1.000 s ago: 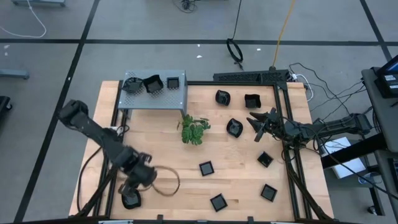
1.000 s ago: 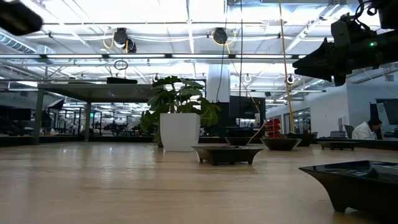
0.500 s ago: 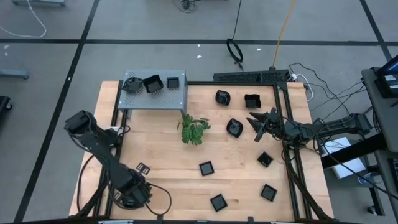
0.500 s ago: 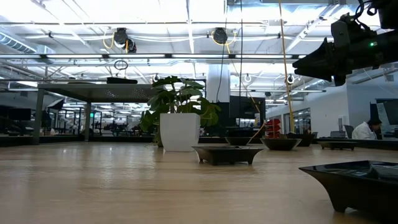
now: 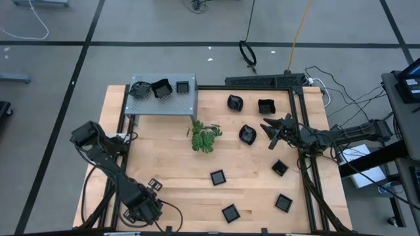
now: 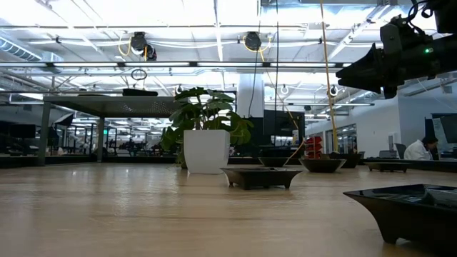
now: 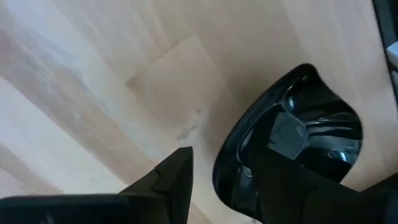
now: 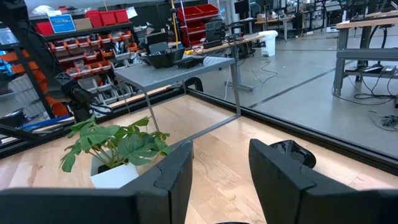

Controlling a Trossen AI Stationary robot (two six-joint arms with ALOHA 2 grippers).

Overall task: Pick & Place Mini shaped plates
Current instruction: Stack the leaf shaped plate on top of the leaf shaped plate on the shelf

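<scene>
The mini shaped plates are small glossy black dishes. A rounded one [image 7: 298, 134] lies on the wood at the table's near left corner. My left gripper [image 7: 217, 180] points down at it, open. One finger [image 7: 177, 177] stands outside the dish's rim and the other [image 7: 283, 186] over its hollow. In the high view my left gripper [image 5: 146, 211] hides that dish. Several more plates lie on the table's right half, such as one [image 5: 217, 177] and another [image 5: 247, 134]. My right gripper [image 5: 268, 126] waits open and level at the right edge. My left gripper straddles the rounded plate's near rim [image 7: 222, 168] from above. Bare wood shows between the outer finger and the rim. The inner finger covers the spot where it meets the hollow, so I cannot tell whether it touches. The plate rests flat on the table.
A grey perforated box [image 5: 190, 101] at the far left carries three plates. A green plant in a white pot [image 5: 205, 137] stands mid-table. A black frame rail [image 5: 298, 141] runs along the right edge. Bare wood lies between the left arm and the nearest square plates.
My left gripper has gone down and toward the table's near edge, at the near left corner where the rounded plate lay in view a second ago. The arm now covers that plate in the high view. The cable loop beside the arm has shifted with it.
</scene>
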